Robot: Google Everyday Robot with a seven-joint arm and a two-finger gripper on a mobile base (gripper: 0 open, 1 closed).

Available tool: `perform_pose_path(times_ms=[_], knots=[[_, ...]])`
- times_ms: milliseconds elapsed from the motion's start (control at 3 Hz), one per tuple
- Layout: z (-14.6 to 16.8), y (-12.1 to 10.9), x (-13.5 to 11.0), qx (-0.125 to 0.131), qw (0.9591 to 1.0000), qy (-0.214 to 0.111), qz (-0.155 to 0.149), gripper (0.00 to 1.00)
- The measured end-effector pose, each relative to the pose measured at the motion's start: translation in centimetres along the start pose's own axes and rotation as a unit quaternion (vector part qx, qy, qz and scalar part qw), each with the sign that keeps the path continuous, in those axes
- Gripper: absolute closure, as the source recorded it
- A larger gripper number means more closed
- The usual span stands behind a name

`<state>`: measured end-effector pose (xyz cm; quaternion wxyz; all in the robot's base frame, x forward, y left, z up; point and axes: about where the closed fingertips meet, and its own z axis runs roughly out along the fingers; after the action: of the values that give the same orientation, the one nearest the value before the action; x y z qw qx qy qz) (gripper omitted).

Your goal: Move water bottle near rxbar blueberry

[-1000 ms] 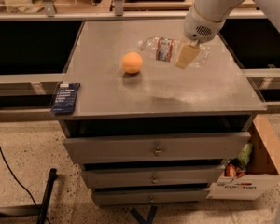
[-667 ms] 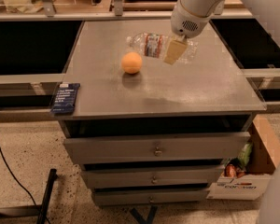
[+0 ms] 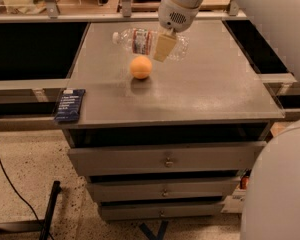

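Bottle gripped, carry not done
The gripper [image 3: 165, 44] held the water bottle [image 3: 138, 40] at the 12 o'clock side of the table [image 3: 215, 94]; the rxbar blueberry [image 3: 69, 104] lay well apart at 8 o'clock.

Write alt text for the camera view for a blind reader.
The gripper grips the water bottle, lying sideways, at the back of a grey drawer table. An orange ball sits just in front; the rxbar blueberry lies at the front-left corner.
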<state>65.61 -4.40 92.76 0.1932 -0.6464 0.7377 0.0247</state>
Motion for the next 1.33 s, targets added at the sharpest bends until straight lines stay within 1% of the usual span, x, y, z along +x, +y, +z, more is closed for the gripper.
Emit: perform_pose_path(times_ms=[333,667,1000,1333], knots=[[1.1,-0.1,-2.7,-0.011,0.9999,-0.002,-0.007,1.00],[1.8,0.3,-5.3,-0.014,0.9998,-0.002,-0.015,1.00],[2.6,0.6,-7.2,-0.017,0.9996,-0.004,-0.023,1.00],[3.0,0.8,-8.5,-0.015,0.9980,-0.024,-0.057,1.00]])
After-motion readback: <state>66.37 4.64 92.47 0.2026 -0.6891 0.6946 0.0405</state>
